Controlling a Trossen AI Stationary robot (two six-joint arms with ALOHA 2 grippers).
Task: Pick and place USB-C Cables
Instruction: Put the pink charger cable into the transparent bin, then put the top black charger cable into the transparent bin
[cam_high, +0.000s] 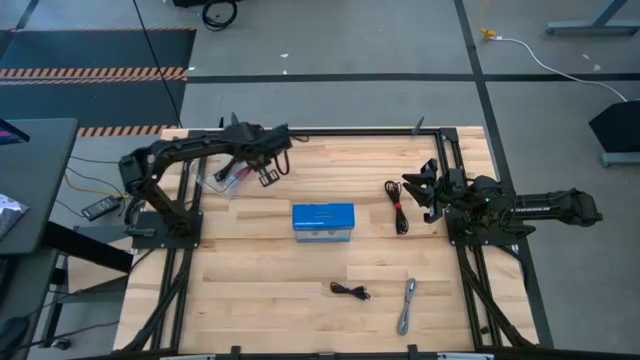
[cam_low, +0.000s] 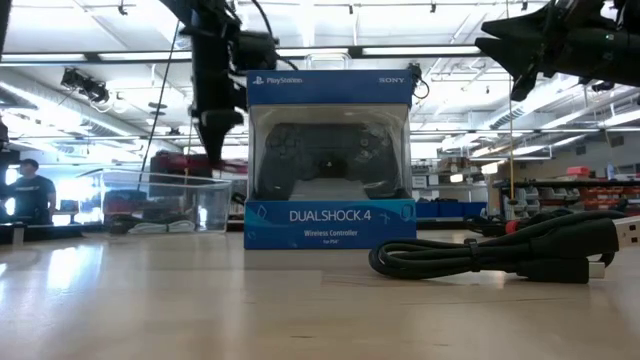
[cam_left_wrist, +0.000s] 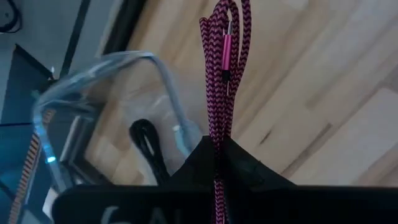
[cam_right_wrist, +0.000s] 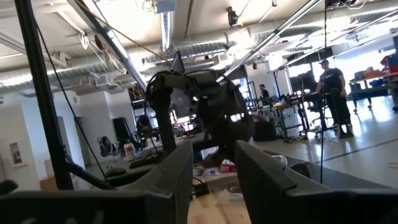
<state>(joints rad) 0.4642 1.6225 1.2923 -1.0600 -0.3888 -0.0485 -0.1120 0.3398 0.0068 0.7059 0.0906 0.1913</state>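
The pink-and-black cable (cam_left_wrist: 221, 74), folded, hangs pinched in the left pincer (cam_left_wrist: 217, 149) just beside the clear tub (cam_left_wrist: 93, 87), which already holds a black cable (cam_left_wrist: 146, 140). Best to move fully over the tub opening before letting go. Other cables lie on the surface (cam_high: 250, 290). The right pincer (cam_right_wrist: 211, 168) waits raised, parted and empty

Blue box (cam_high: 323, 222) mid-table, bare wood around.

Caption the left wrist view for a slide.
Left hand holds the pink-and-black braided USB-C cable beside the clear plastic tub, a black cable inside.
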